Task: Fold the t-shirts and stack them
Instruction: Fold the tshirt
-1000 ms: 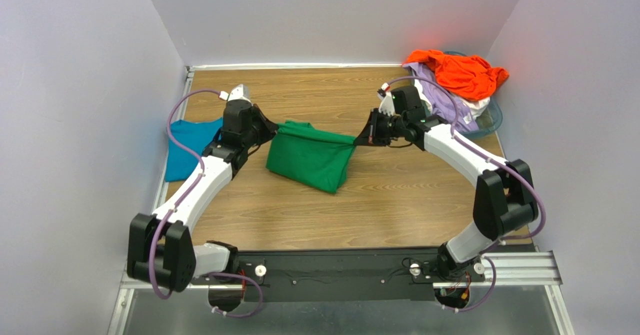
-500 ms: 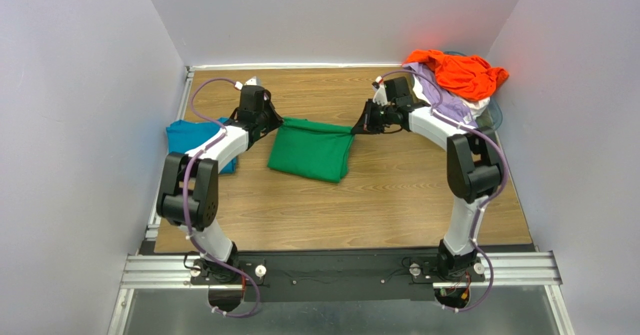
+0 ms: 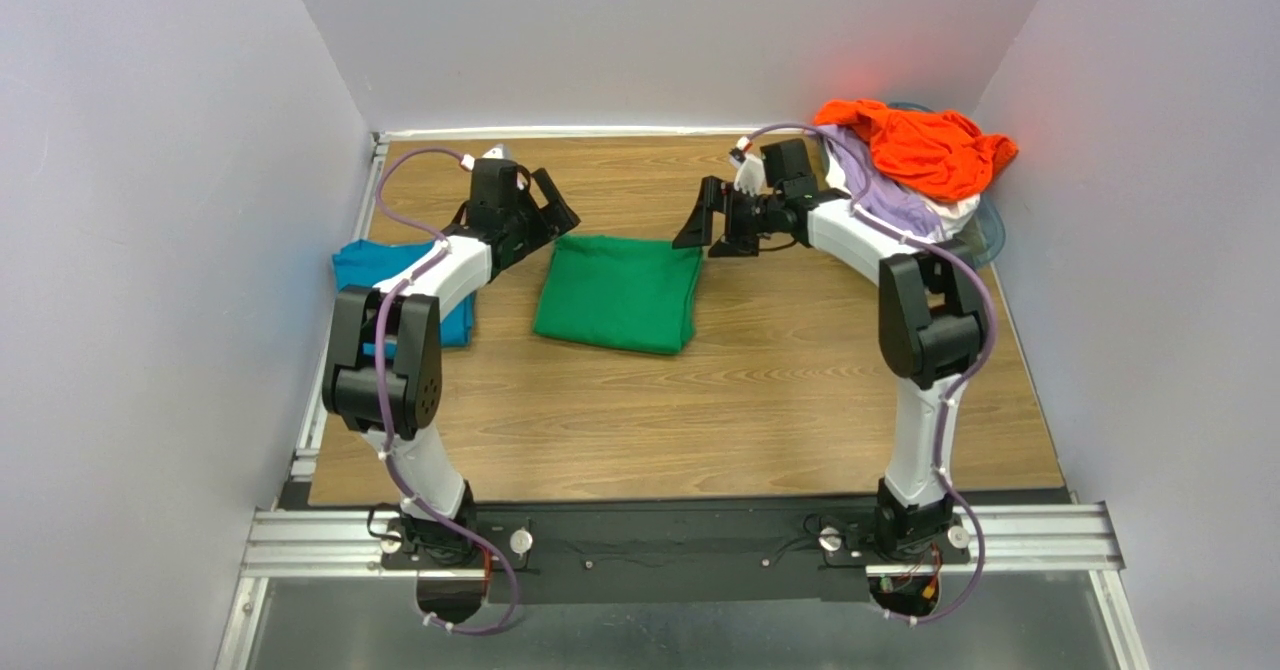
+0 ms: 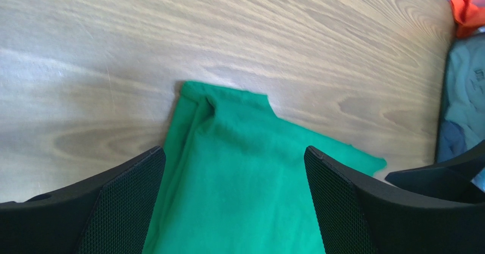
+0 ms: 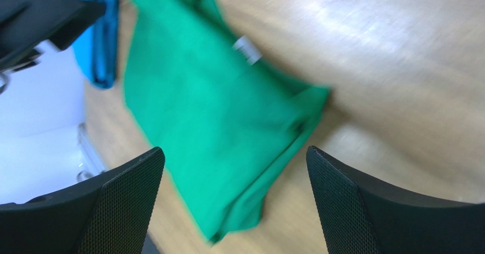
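Observation:
A bright green t-shirt (image 3: 619, 295) lies folded flat in the middle of the table, and no gripper holds it. My left gripper (image 3: 550, 208) hovers open just off its far left corner. My right gripper (image 3: 700, 223) stands open off its far right corner. In the left wrist view the green cloth (image 4: 250, 191) lies below and between the wide-apart fingers of the left gripper (image 4: 233, 154). The right gripper (image 5: 234, 151) is likewise open above the green shirt (image 5: 210, 117). A teal-blue t-shirt (image 3: 394, 273) lies folded at the table's left edge. Orange (image 3: 917, 145), lavender (image 3: 887, 198) and white (image 3: 950, 213) shirts are heaped at the far right.
The heap sits in a clear bluish basket (image 3: 987, 228) in the far right corner. Grey walls close in the table on the left, back and right. Bare wood (image 3: 676, 415) stretches from the green shirt to the arm bases.
Both grippers were shut on the green shirt's far corners, holding it stretched. They have opened and let go. The shirt now lies flat, and both grippers sit slightly farther back.

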Controlling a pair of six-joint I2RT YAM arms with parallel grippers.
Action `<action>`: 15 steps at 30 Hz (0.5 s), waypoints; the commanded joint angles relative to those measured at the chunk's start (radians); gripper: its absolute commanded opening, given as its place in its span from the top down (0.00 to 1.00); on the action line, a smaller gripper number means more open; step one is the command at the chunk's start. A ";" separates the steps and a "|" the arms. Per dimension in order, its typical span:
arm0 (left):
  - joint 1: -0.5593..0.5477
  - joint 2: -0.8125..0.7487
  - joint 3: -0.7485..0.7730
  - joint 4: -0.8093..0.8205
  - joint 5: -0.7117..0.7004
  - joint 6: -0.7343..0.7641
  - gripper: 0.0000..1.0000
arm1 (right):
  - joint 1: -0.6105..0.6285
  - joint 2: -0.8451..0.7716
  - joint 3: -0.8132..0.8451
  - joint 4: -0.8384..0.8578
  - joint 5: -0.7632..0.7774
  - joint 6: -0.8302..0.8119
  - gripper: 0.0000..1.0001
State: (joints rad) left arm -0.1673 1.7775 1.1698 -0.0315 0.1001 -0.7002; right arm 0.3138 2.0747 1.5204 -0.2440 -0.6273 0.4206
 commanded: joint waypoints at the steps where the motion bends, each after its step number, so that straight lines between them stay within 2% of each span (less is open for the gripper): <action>1: -0.001 -0.125 -0.039 -0.027 0.076 0.016 0.02 | 0.002 -0.155 -0.087 0.003 -0.064 0.032 0.00; 8: -0.051 -0.248 -0.214 0.027 0.168 0.010 0.02 | 0.178 -0.303 -0.236 0.006 0.006 0.050 0.00; 11: -0.060 -0.256 -0.271 0.077 0.202 0.001 0.02 | 0.246 -0.295 -0.259 0.026 0.052 0.078 0.00; 15: -0.063 -0.251 -0.303 0.105 0.224 0.001 0.02 | 0.272 -0.243 -0.275 0.057 0.072 0.118 0.00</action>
State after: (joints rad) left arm -0.2291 1.5242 0.8833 0.0208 0.2665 -0.7025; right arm 0.5896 1.7821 1.2739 -0.2207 -0.6136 0.4900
